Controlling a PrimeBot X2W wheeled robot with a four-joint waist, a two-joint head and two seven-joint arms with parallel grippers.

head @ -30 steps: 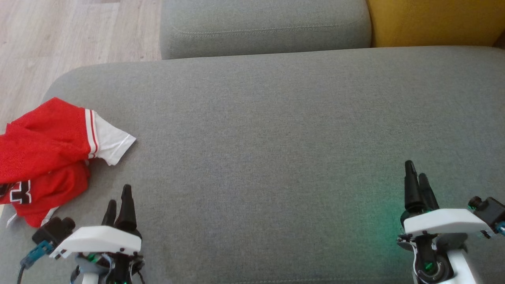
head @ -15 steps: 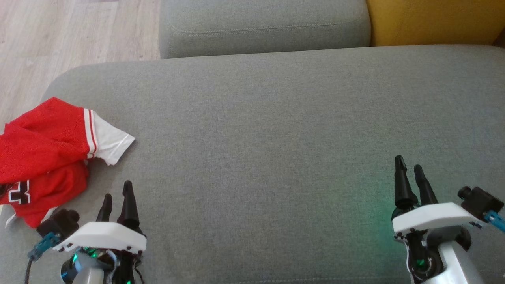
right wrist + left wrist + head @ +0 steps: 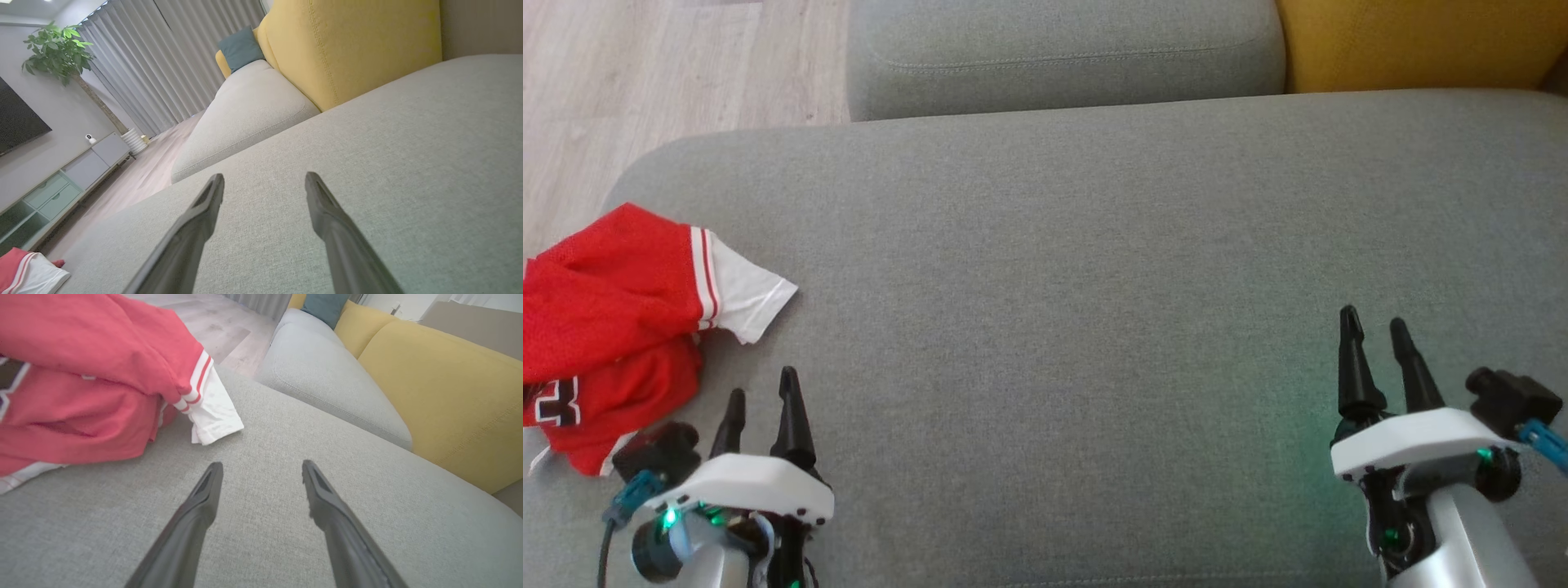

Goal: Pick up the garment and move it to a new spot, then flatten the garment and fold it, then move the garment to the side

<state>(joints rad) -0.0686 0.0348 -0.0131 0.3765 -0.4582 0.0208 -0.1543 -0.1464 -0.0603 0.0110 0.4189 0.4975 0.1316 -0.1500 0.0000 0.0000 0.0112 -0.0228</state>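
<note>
The garment [image 3: 609, 327] is a red jersey with a white sleeve and red-white stripes, lying crumpled at the left edge of the grey sofa seat. In the left wrist view the garment [image 3: 81, 384] bunches up at the upper left, its white sleeve just beyond my fingertips. My left gripper [image 3: 762, 389] hovers open just right of and nearer than the garment, nothing between its fingers [image 3: 204, 498]. My right gripper [image 3: 1374, 325] stands open over bare cushion at the lower right, far from the garment [image 3: 24, 275]. The right wrist view shows that gripper's fingers [image 3: 327, 216] spread and empty.
The wide grey seat cushion [image 3: 1078, 269] stretches between the arms. A second grey cushion [image 3: 1062, 49] lies behind it, a yellow backrest [image 3: 1421, 41] at the upper right. Wooden floor [image 3: 645, 73] shows beyond the seat's left edge. A TV cabinet [image 3: 61, 179] stands far off.
Both grippers have turned about their wrists so their two fingers now show side by side. The right one has edged forward. The head camera has shifted slightly; the garment lies as before.
</note>
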